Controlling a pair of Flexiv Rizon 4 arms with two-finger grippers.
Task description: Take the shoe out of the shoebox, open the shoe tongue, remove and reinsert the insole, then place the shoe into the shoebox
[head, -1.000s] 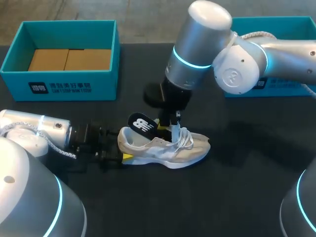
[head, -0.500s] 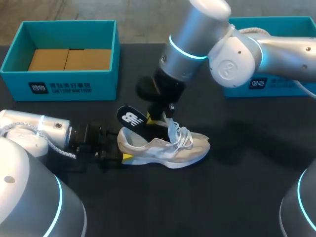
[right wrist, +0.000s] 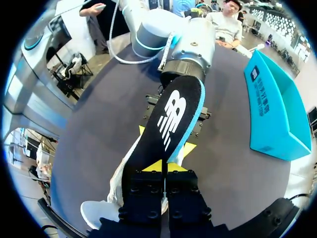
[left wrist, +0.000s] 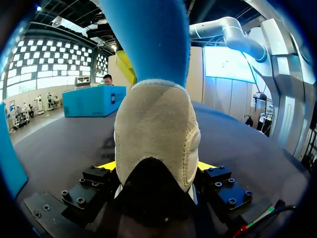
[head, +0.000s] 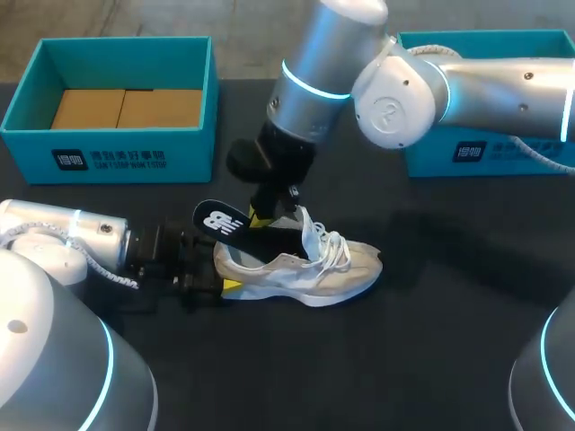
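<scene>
The shoe is seen on its sole on the table. Its heel is clamped by the left jaws, shown plainly in the left wrist view. The insole, marked with a white logo, is gripped by the right jaws and angled up out of the shoe. Black print is carried on the open shoebox.

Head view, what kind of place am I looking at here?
Probably a robotics lab workbench for manipulation trials: a left arm and right arm at a dark table, holding a shoe and its insole near a teal shoebox.
</scene>
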